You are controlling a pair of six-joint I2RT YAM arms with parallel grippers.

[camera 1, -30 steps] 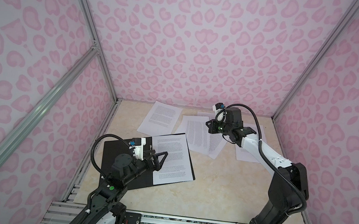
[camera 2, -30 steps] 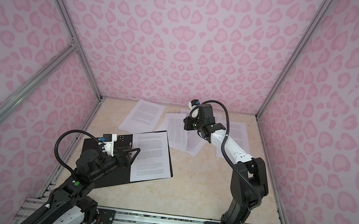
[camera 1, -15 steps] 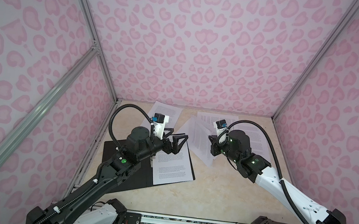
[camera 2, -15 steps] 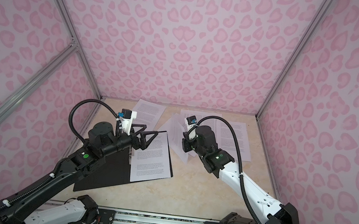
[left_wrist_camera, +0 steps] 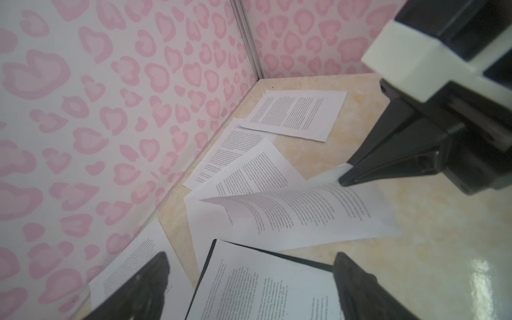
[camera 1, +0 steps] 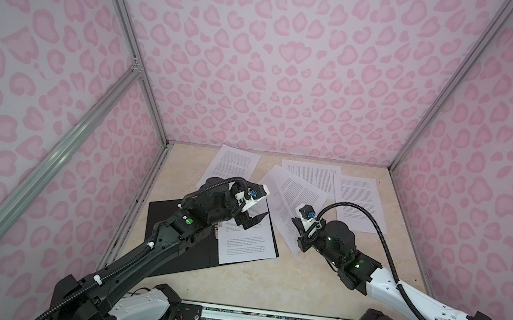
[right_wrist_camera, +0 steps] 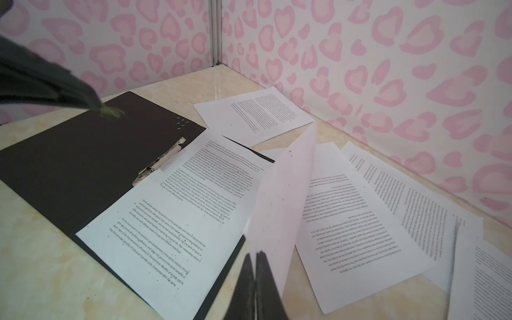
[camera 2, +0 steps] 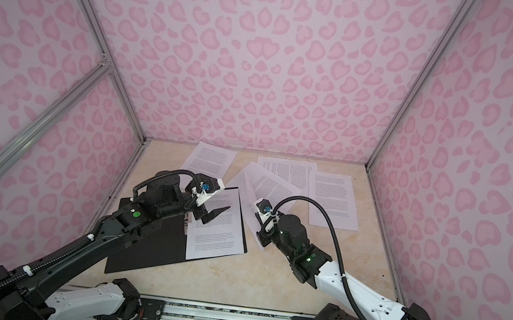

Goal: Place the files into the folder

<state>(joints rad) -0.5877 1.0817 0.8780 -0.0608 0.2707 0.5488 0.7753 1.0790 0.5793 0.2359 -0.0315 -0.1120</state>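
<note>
The folder [camera 2: 152, 248] lies open on the left of the table, black inside up, with a metal clip [right_wrist_camera: 160, 163] at its spine. One printed file [camera 1: 247, 247] rests on its right half. My left gripper [camera 1: 253, 222] hovers open high above that page, nothing between its fingers [left_wrist_camera: 155, 279]. My right gripper [right_wrist_camera: 255, 255] is shut on the edge of another file [right_wrist_camera: 282, 194]. That sheet [camera 1: 289, 205] is lifted and curled, just right of the folder. Further files lie flat behind it.
Loose sheets lie at the back left [camera 1: 236, 165], back middle [camera 1: 311, 171] and back right [camera 1: 355, 200], partly overlapping. Pink patterned walls with metal posts close in three sides. The marble tabletop [camera 1: 316, 286] shows bare at the front right.
My right gripper has drawn back from the rear of the table toward the front, lifting a sheet's edge. My left gripper has swung right, from the folder's left half to above its page.
</note>
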